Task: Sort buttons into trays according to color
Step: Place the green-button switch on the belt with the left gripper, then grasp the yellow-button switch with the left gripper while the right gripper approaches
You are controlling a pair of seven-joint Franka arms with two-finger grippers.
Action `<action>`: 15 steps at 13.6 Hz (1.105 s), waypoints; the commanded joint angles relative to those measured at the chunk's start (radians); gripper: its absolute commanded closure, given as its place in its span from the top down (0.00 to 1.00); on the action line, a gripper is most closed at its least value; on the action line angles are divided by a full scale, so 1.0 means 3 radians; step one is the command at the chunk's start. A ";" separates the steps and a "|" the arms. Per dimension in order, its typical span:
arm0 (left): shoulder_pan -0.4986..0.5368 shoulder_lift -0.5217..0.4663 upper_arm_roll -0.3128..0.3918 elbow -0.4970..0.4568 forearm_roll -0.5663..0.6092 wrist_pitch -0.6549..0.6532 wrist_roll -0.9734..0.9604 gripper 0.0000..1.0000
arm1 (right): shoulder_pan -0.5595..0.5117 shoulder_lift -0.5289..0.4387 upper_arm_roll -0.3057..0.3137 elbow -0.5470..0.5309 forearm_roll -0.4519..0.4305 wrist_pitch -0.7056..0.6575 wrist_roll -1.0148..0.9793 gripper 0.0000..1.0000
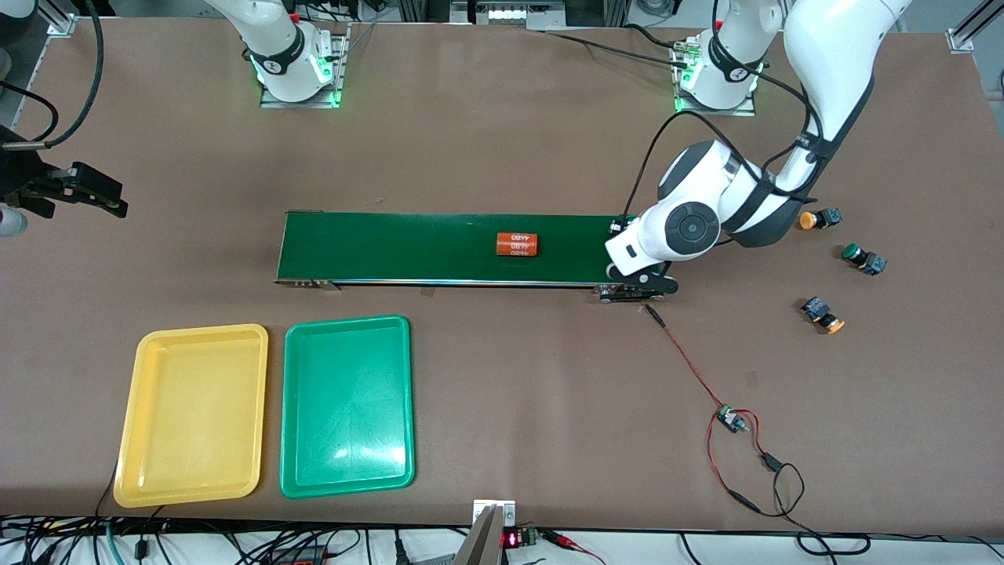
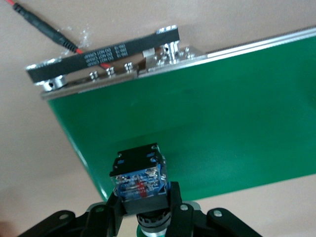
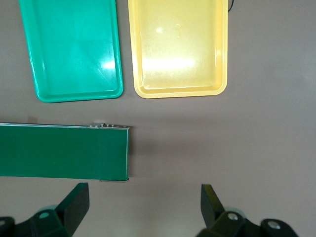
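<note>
Button (image 2: 139, 178) clamped between the fingers of the left tool (image 2: 146, 211), held over the end of the green belt (image 2: 207, 123) nearest the left arm. Right tool (image 3: 143, 205) waits spread wide above bare table (image 3: 222, 143), apart from the belt, holding nothing

left claw (image 2: 146, 213): base cut off by edge | held button (image 2: 139, 177): cap colour hidden | belt (image 2: 207, 123): end cropped
</note>
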 commanded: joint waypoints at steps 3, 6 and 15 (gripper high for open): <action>-0.0005 0.0061 0.0001 0.0041 -0.0038 0.0049 -0.0002 1.00 | -0.0041 -0.0027 0.0040 -0.0023 0.0023 0.0001 0.0024 1.00; 0.0015 0.0016 -0.0009 0.0142 -0.0048 -0.0022 -0.0008 1.00 | -0.0041 -0.0027 0.0040 -0.0023 0.0023 0.0006 0.0024 1.00; 0.0209 0.0051 0.0164 0.1196 0.0590 -0.1148 -0.0002 1.00 | -0.0052 0.0024 0.0035 -0.0003 0.0089 0.0031 0.0024 1.00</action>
